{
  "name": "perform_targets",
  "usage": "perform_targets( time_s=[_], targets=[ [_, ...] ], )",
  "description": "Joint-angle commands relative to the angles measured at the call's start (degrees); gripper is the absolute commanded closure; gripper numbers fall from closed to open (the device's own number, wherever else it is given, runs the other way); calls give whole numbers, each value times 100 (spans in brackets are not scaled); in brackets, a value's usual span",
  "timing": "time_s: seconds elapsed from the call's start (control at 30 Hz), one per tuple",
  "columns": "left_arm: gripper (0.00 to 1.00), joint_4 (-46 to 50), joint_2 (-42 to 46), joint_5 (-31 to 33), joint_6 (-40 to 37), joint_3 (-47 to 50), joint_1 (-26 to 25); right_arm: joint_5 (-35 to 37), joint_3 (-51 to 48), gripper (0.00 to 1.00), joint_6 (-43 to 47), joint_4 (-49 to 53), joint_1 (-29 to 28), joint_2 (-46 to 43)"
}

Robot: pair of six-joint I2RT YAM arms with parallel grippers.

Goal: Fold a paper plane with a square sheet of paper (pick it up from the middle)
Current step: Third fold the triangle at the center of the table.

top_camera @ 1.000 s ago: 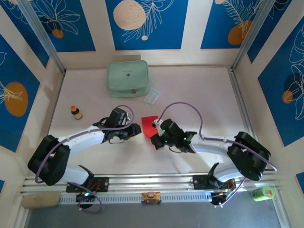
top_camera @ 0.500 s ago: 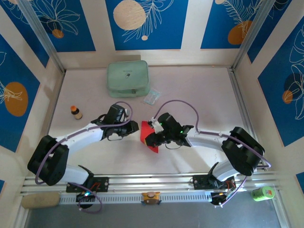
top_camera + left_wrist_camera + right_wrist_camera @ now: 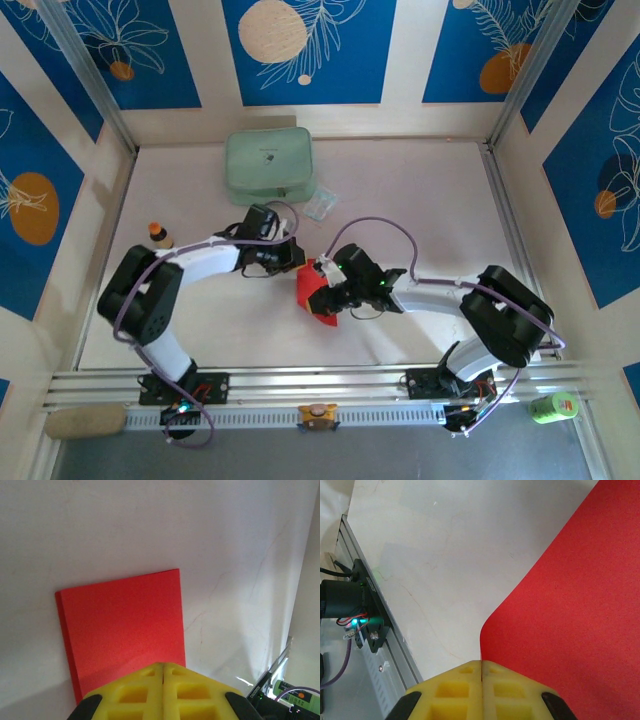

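Shows the square sheet of paper (image 3: 311, 293), bright red, raised and tilted just above the worktop (image 3: 430, 200) between the two arms, toward the near half. Clamps it from the right with the right fingers (image 3: 452, 692), yellow pads pressed together on a curling edge. Meets it from the left with the left fingers (image 3: 132, 695), likewise squeezed flat together over the sheet's far-left edge, with red spreading out beyond them over the pale surface. Has a pale green pouch (image 3: 268, 165) and a small clear packet (image 3: 320, 205) at the far side, well apart from the sheet, and a small brown bottle (image 3: 158, 235) off to the left.
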State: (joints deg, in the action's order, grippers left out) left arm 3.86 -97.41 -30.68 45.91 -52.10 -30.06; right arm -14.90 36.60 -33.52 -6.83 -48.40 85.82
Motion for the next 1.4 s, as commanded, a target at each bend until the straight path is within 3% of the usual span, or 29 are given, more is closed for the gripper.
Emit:
perform_targets(
  time_s=[0.0,0.43,1.07,1.37],
  targets=[
    [93,-188,-375,-498,-154,-274,5,-130,-88,100,-23,-160,-8,67],
    [93,482,-1242,-388,-728,-603,-69,-123,59,100,46,-8,15,221],
    [93,766,-1272,-194,-825,-705,-117,1454,106,100,61,768,226,40],
    [93,771,-1263,-178,-803,-694,-131,1633,129,100,12,812,234,84]
  ],
)
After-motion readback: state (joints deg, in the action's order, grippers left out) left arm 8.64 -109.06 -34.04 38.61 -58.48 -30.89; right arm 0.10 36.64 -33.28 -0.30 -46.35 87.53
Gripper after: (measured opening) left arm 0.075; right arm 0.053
